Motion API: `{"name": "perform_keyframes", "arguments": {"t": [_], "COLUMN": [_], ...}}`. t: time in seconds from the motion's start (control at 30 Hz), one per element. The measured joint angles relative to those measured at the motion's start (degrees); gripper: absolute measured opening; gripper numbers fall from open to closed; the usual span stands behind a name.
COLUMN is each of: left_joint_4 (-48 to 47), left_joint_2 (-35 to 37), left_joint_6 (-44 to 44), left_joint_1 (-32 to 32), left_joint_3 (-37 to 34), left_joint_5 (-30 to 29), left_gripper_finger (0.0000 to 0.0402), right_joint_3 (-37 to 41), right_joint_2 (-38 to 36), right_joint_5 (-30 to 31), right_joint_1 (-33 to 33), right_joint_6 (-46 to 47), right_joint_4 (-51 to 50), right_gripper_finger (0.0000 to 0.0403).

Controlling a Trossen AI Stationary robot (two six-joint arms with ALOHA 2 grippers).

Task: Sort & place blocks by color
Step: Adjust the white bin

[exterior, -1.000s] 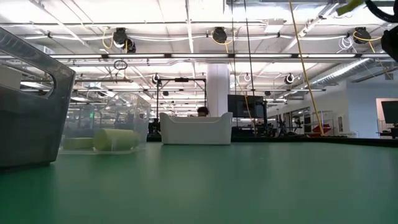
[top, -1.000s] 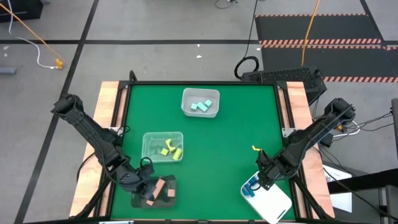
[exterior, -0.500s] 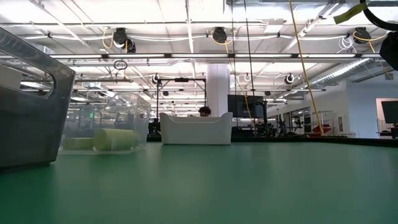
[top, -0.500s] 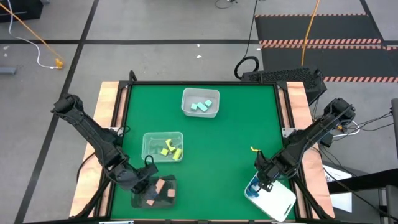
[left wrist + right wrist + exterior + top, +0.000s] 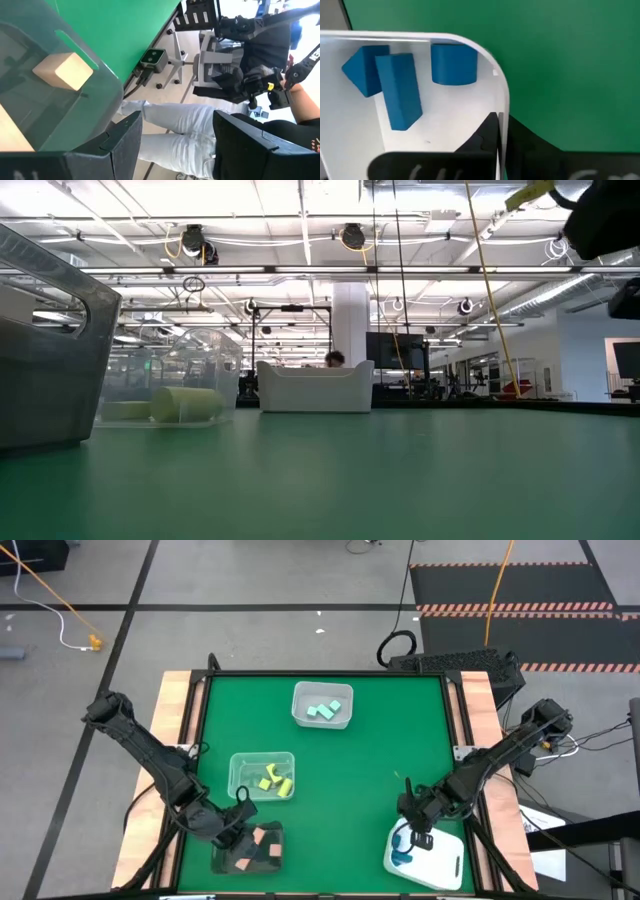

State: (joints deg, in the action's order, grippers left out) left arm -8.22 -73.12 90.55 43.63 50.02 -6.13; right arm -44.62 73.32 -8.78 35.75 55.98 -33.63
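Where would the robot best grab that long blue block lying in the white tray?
Probably across the long blue block at its middle, coming straight down from above. It lies flat in the white tray with another blue piece close on one side, so its narrow width suits the fingers.

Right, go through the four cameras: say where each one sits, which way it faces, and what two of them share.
High view: overhead, straight down on the green table; both arms show.
Low view: table height, level across to the room; part of an arm at the upper right.
Left wrist view: past the left gripper, open, at the dark tray with a tan block.
Right wrist view: at the white tray holding blue blocks.
Shared: high and right wrist views both show the white tray.
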Motion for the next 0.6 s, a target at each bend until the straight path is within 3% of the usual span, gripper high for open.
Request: {"name": "perform_keyframes", "arguments": {"t": [0.43,0.6], "left_joint_4": [-0.05,-0.05], "left_joint_2": [0.00,0.00], "left_joint_6": [0.06,0.06], "left_joint_1": [-3.28,-3.88], "left_joint_3": [0.00,0.00], "left_joint_5": [-0.02,-0.02], "left_gripper_finger": [0.0244,0.0244], "right_joint_3": [0.00,-0.28], "right_joint_2": [3.47,6.12], "right_joint_5": [1.24,0.94], "right_joint_1": [-2.41,-2.43], "right_joint_6": [-15.82,-16.76], "right_joint_4": [3.74,4.28], "right_gripper_finger": [0.0000,0.0000]}}
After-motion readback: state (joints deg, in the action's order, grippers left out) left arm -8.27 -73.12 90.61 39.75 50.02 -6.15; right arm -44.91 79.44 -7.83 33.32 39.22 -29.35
